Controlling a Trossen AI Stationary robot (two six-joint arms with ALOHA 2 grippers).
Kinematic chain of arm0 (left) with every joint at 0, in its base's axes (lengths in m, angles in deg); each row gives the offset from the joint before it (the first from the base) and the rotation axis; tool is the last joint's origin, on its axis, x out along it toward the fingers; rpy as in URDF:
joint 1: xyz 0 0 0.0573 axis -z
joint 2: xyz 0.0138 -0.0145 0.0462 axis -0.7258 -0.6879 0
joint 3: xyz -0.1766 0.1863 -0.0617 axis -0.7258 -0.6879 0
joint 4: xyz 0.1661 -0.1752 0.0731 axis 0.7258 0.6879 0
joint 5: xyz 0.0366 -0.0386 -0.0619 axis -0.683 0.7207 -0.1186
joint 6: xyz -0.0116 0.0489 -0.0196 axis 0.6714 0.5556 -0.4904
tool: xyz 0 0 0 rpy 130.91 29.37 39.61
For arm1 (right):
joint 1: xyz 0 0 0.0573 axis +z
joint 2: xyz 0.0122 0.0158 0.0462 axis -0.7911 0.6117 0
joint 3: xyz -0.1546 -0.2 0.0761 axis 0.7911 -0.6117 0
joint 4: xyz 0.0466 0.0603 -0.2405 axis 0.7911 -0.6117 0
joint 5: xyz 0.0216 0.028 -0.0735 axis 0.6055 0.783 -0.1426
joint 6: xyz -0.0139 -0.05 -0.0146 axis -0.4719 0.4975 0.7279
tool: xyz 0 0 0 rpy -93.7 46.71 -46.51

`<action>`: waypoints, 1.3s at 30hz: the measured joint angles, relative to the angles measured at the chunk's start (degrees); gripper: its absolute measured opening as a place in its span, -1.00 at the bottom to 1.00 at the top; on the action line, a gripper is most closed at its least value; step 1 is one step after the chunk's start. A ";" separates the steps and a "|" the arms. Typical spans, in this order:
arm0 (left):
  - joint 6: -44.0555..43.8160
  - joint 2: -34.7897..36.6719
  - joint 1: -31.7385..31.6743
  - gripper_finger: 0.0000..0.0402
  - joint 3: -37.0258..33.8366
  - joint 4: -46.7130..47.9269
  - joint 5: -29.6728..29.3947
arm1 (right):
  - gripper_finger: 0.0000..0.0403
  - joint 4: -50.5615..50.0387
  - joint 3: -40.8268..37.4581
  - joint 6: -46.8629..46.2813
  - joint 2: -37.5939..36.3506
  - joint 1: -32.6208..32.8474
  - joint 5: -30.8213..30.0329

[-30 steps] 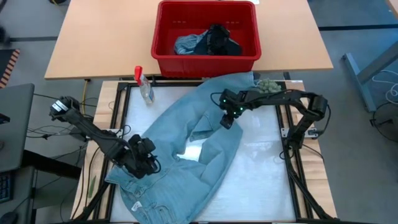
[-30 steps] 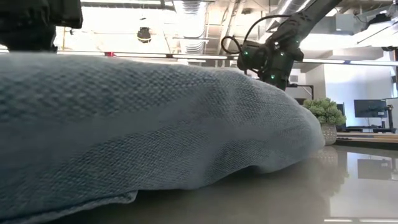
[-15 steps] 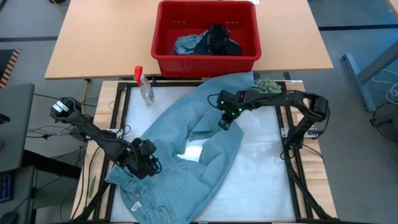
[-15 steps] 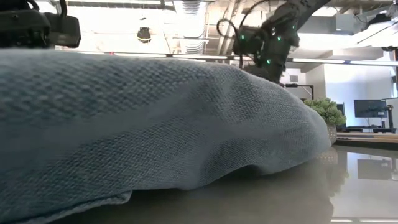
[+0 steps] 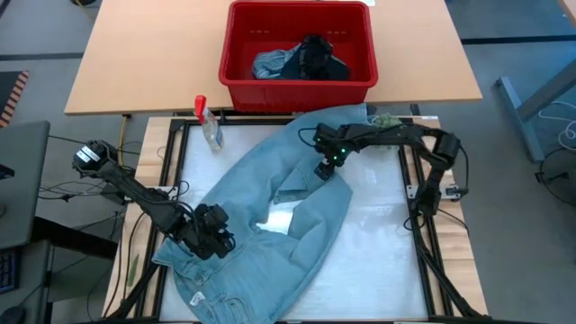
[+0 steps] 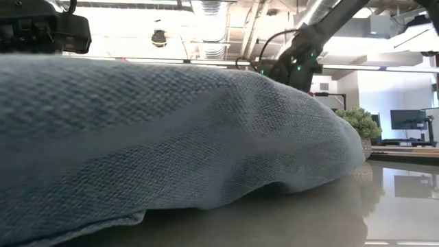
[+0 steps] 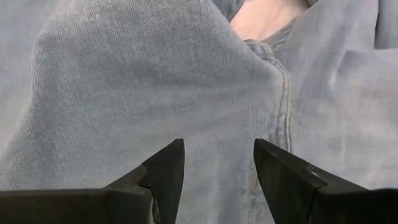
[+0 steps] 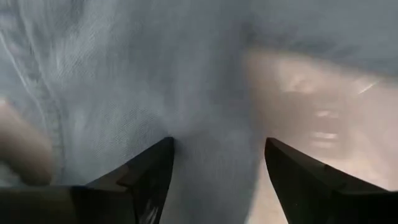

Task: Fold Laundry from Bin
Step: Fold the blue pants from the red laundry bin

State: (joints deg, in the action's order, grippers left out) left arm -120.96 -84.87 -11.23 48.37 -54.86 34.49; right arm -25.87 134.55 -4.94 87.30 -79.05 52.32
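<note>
a pale wooden table [image 5: 135, 72] fills the upper part of the high view, and below it sits a white work surface [image 5: 378, 243] edged by a dark frame. the largest soft thing is a faded grey-blue denim-like garment [image 5: 270, 225] spread diagonally across that white surface, running from the lower left of the high view up toward the upper right, its top end lying just below the bin. in the low view the same denim [image 6: 171, 137] bulges across most of the picture.

the bright red rectangular plastic bin [image 5: 238, 54] stands at the top centre of the high view on the wooden table. inside it lie more laundry pieces, a crumpled grey-blue cloth [image 5: 270, 63] touching a black garment [image 5: 317, 56].

the left gripper [image 5: 218, 241] sits low on the denim at the lower left of centre; in its wrist view the left gripper [image 7: 217, 165] has its two dark fingers parted with bare denim showing between them, pinching nothing. the right gripper [image 5: 324, 169] is over the garment's upper part, right of centre; in its wrist view the right gripper [image 8: 217, 163] has its fingers spread wide over the cloth, nothing caught between them.

a small clear spray bottle with a red top [image 5: 209, 121] lies beside the frame's upper left corner. a small green potted plant peeks out beside the right arm.
</note>
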 joint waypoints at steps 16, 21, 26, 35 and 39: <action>-4.39 0.00 -0.02 -0.10 0.00 0.65 -8.98 | -0.84 -9.98 1.08 -4.47 -4.64 5.79 0.25; -4.15 0.00 -1.25 -0.10 0.00 1.01 -10.64 | -0.83 -14.23 3.59 -7.19 -13.62 4.80 -7.05; -2.78 0.00 -3.70 -0.10 0.00 1.04 -11.54 | -0.87 -18.97 6.45 -14.23 -24.79 5.10 -20.02; 2.53 0.00 -4.83 -0.10 0.00 0.74 -10.85 | -0.83 -25.30 8.66 -37.04 -42.41 13.73 -39.60; 3.88 0.00 -4.83 -0.10 0.00 0.75 -10.84 | -0.80 -23.09 8.66 -42.07 -42.09 20.21 -41.70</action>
State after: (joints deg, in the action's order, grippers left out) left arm -117.08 -84.87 -16.06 48.37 -54.11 23.65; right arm -48.95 143.20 -47.01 45.21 -58.84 10.63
